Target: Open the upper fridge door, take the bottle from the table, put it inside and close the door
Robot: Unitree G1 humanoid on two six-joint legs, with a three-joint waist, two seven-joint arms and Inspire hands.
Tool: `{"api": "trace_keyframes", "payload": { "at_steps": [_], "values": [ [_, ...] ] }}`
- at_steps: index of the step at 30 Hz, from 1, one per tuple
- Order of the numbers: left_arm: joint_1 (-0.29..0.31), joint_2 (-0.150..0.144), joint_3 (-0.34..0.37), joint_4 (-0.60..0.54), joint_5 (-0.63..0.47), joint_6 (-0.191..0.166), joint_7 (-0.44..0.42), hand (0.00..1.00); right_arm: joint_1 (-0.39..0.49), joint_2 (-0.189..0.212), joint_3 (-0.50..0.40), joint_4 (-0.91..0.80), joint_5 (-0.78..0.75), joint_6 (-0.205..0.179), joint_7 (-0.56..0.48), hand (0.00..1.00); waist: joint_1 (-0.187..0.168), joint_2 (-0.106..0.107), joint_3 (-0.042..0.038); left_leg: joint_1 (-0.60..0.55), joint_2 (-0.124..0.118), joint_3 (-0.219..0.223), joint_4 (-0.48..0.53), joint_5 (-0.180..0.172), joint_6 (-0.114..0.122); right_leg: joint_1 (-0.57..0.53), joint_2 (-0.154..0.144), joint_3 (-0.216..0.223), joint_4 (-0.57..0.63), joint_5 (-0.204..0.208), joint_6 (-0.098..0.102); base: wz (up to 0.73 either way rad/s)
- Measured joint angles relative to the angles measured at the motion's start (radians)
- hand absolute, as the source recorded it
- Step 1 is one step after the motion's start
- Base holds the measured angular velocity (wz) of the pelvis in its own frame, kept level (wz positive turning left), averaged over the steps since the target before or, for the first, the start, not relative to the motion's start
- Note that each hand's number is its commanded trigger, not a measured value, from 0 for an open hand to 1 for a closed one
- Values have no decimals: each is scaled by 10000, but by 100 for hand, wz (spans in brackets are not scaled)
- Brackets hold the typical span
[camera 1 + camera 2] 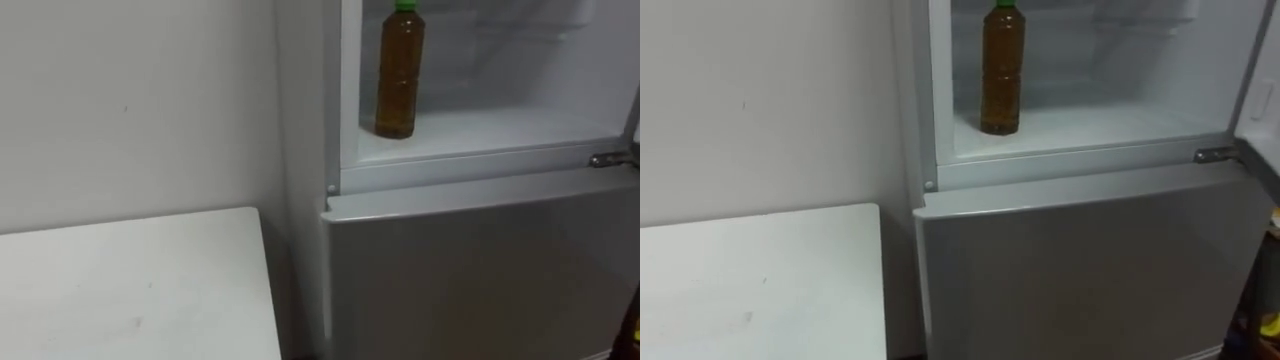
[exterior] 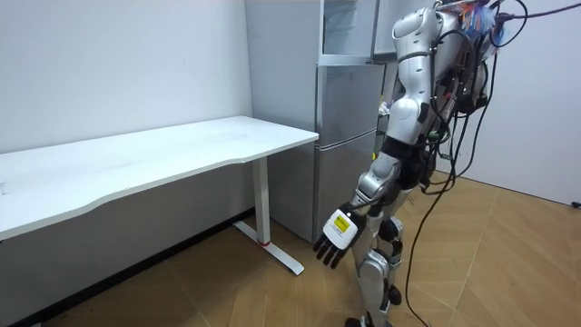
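A brown bottle (image 1: 400, 72) with a green cap stands upright on the white floor of the open upper fridge compartment (image 1: 500, 130), near its left wall; it shows too in the right eye view (image 1: 1002, 70). Nothing touches it. In the room view I stand close before the fridge (image 2: 345, 136). My left hand (image 2: 336, 238) hangs low at my side with its fingers straight, holding nothing.
The grey lower fridge door (image 1: 480, 270) is closed. A metal door hinge (image 1: 610, 158) sits at the compartment's right edge. A white table (image 1: 130, 290) stands against the wall just left of the fridge, with wooden floor (image 2: 508, 263) behind me.
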Motion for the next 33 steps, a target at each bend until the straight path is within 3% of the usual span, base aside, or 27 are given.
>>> {"api": "trace_keyframes", "payload": {
  "at_steps": [12, 33],
  "values": [
    [-61, -3, -216, -12, 6, 0, 36, 0, -47, -46, 721, -162, -170, -158, 1290, 0, 345, -28, 8, 60, -11, -376, -252, 11, 19, 300, 2, -260, -309, -18, -3, 10],
    [-223, 49, -206, -47, -1, 3, 36, 0, -130, -46, 808, -562, -803, -197, 1725, 0, 352, -194, 52, 258, -20, -375, -430, 9, 19, 556, 13, -355, -582, -218, 112, 1]
  ]
}}
